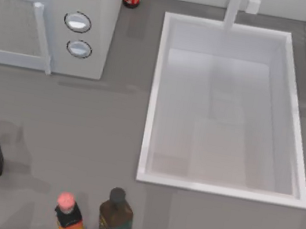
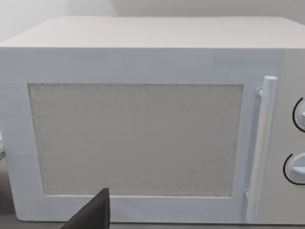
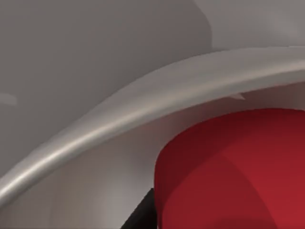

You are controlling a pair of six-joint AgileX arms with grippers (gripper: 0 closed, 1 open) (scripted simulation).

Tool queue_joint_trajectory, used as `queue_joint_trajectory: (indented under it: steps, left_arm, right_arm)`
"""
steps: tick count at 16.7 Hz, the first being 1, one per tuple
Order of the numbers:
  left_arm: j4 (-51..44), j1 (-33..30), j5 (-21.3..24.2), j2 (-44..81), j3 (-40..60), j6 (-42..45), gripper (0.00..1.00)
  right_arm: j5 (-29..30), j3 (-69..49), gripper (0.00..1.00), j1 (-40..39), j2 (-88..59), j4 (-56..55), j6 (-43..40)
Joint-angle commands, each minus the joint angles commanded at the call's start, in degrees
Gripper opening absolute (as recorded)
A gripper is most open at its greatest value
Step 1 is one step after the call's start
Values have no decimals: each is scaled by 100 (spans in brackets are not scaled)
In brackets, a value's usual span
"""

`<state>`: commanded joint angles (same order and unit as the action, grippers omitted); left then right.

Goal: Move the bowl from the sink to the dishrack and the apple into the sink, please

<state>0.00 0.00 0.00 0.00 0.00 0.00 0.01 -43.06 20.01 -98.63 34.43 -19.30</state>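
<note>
One arm busy: right gripper (image 3: 143, 217) close over apple (image 3: 238, 171), which lies inside grey metal-rimmed dish (image 3: 119, 119); probably lining up pick. Grip width: cannot tell. Sink (image 1: 155, 91) holds nothing, ready for apple. Left gripper (image 2: 93, 212) parked facing microwave (image 2: 143, 143); state cannot tell.

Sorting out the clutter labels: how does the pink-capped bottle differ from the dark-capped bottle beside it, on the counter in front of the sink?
The pink-capped bottle has a pale pink cap, while the dark-capped bottle has a dark grey one. The pink-capped bottle is slimmer and carries an orange-and-red label, whereas the dark-capped bottle is wider with a dark greenish body. Both stand upright, side by side, on the grey counter near the top view's lower edge.
</note>
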Motion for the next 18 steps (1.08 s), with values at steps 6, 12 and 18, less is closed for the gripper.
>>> queue_joint_trajectory:
  steps: [6, 12, 18]
  left_arm:
    - [0, 0, 0, 0, 0, 0, 100]
    - [0, 0, 0, 0, 0, 0, 100]
    - [0, 0, 0, 0, 0, 0, 100]
  right_arm:
    - [0, 1, 77, 0, -1, -1, 0]
    - [0, 1, 32, 0, -1, -1, 0]
    - [0, 1, 0, 0, -1, -1, 0]
